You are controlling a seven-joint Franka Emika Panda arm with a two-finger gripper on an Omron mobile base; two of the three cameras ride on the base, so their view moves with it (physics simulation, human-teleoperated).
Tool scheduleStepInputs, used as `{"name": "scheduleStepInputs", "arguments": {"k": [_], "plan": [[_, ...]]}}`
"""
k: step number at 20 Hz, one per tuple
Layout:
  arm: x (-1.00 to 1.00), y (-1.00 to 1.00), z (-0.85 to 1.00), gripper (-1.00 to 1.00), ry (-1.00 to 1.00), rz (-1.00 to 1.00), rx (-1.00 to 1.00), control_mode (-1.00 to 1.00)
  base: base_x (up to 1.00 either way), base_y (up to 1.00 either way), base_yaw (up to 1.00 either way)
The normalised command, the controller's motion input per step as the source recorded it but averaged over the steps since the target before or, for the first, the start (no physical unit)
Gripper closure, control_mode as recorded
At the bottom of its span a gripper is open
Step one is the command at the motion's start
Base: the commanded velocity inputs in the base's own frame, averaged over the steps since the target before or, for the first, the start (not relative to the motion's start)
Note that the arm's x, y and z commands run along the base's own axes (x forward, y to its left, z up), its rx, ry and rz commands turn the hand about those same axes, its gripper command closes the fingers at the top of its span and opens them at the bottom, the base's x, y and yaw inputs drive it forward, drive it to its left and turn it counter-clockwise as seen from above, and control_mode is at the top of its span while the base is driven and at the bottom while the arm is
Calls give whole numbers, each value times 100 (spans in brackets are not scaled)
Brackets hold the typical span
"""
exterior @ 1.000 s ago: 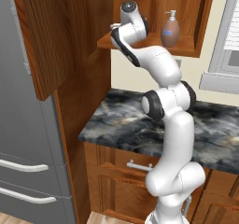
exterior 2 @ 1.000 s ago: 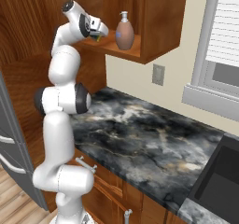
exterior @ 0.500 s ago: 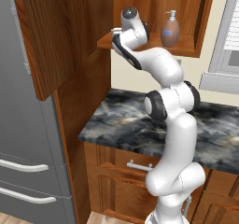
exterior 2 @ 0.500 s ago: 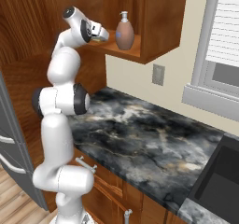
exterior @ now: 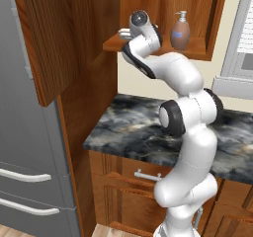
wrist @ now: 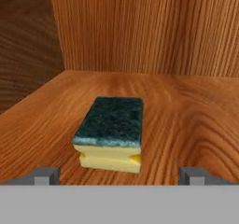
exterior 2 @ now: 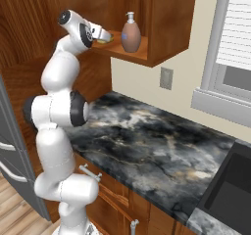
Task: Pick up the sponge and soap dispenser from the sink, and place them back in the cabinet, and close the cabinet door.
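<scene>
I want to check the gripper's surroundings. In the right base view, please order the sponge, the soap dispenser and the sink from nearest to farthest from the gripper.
1. sponge, on the shelf, just before the open gripper.
2. soap dispenser, further right on the shelf.
3. sink, far lower right.

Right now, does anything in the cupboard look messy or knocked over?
No, nothing stands out. The sponge lies flat on the shelf, green side up, between the open gripper tips and free of them. The soap bottle stands upright further along. The door is open.
</scene>
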Motion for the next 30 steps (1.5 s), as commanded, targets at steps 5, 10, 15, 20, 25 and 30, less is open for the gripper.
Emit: {"name": "scheduleStepInputs", "arguments": {"k": [5, 10, 15, 20, 25, 30], "plan": [[-65, 0, 34, -100, -3, 0, 0, -100, 0, 0, 0], [-79, 0, 37, -100, -4, 0, 0, -100, 0, 0, 0], [-100, 0, 28, -100, -5, 0, 0, -100, 0, 0, 0], [-100, 0, 12, -100, -7, 0, -1, -100, 0, 0, 0], [-100, 2, 0, -100, -9, 0, -3, -100, 0, 0, 0], [-100, 14, 0, -100, -11, 0, -4, -100, 0, 0, 0]]}}
